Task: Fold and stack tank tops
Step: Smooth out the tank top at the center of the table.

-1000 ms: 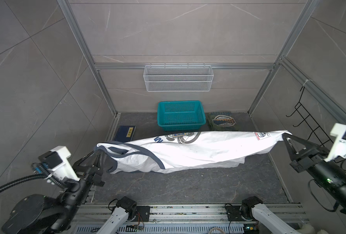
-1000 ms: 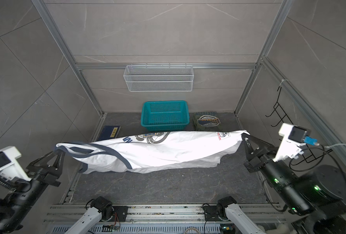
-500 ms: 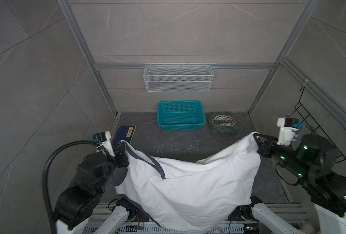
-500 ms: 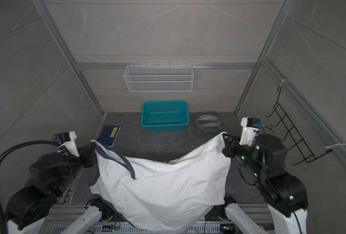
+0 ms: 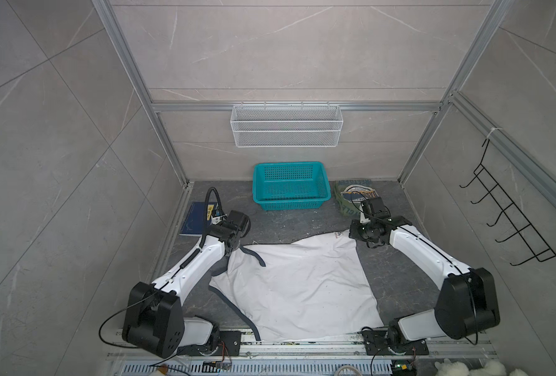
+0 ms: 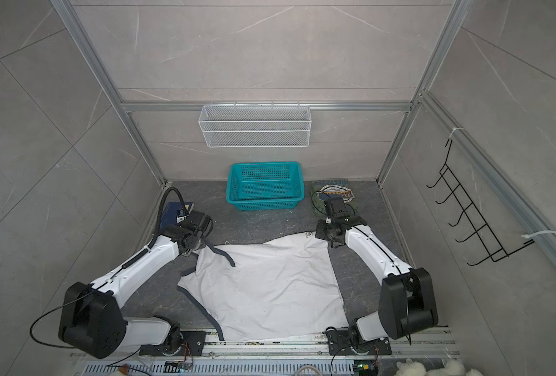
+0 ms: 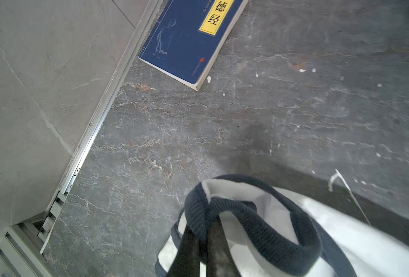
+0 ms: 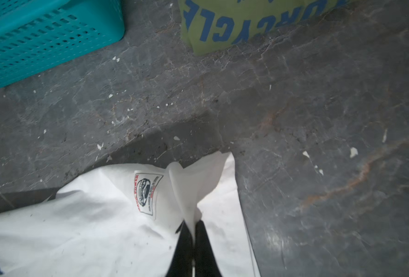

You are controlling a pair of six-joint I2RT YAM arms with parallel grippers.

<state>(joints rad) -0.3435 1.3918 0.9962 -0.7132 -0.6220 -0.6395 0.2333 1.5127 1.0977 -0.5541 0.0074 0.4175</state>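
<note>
So, nearest us the white tank top (image 5: 296,286) is being laid flat on the table (image 5: 286,228); we reckon it's spread for folding; left gripper (image 7: 204,230) pinches the navy strap trim (image 7: 246,211), right gripper (image 8: 194,230) pinches a hem corner (image 8: 198,182), stretching the far edge; folded olive tank top (image 5: 355,195) waits by the teal basket (image 5: 291,203); half a second ago the white one sagged midair.

site: robot lab cell | evidence: aluminium frame (image 5: 188,106), tile-panel walls (image 5: 286,48), base rail (image 5: 302,350)
</note>
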